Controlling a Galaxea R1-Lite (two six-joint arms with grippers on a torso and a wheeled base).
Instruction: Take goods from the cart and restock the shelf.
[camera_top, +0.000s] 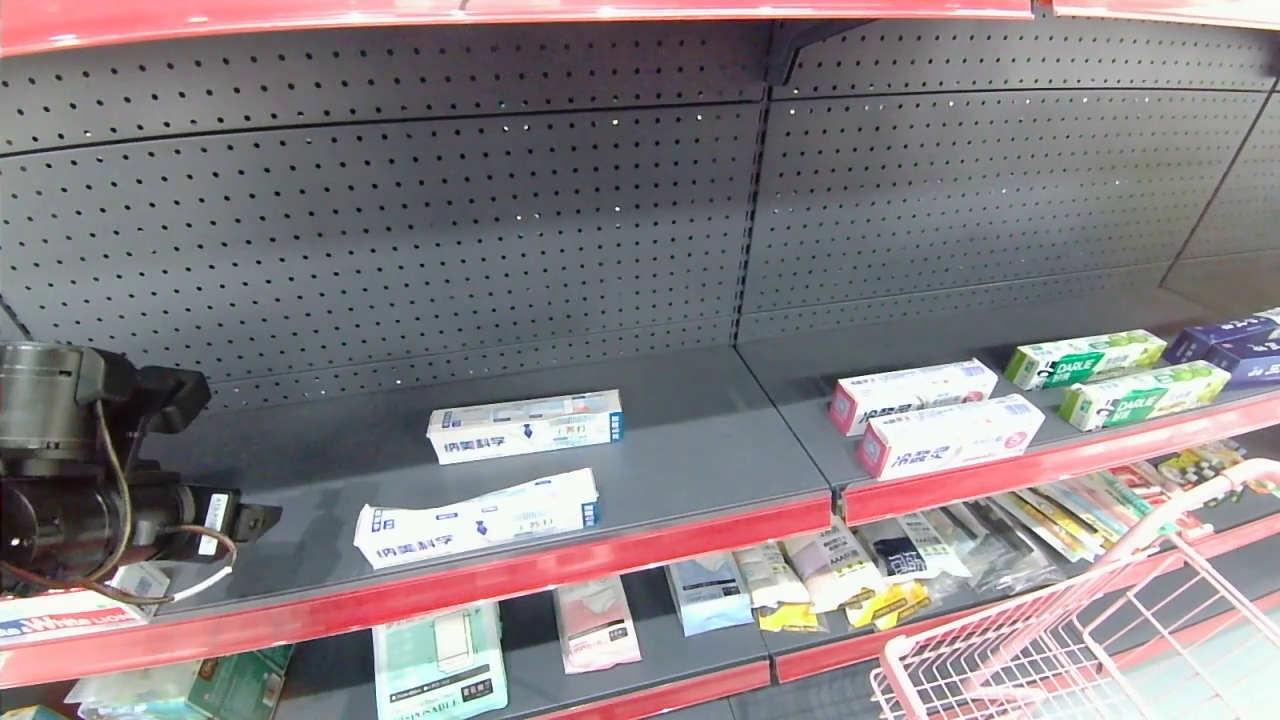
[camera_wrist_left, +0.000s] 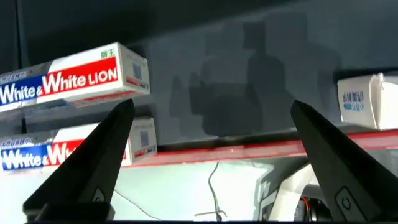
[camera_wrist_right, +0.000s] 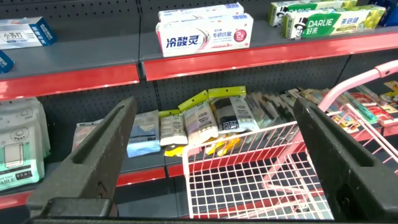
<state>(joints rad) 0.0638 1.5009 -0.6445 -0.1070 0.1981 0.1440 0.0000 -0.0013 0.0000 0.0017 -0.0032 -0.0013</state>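
Jaws wide on left gripper (camera_wrist_left: 211, 104), right gripper (camera_wrist_right: 214, 99), apparently empty

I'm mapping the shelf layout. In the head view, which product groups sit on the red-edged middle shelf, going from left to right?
Red-and-blue toothpaste box → two white-and-blue boxes → two white-and-pink boxes → two green boxes → dark blue boxes.
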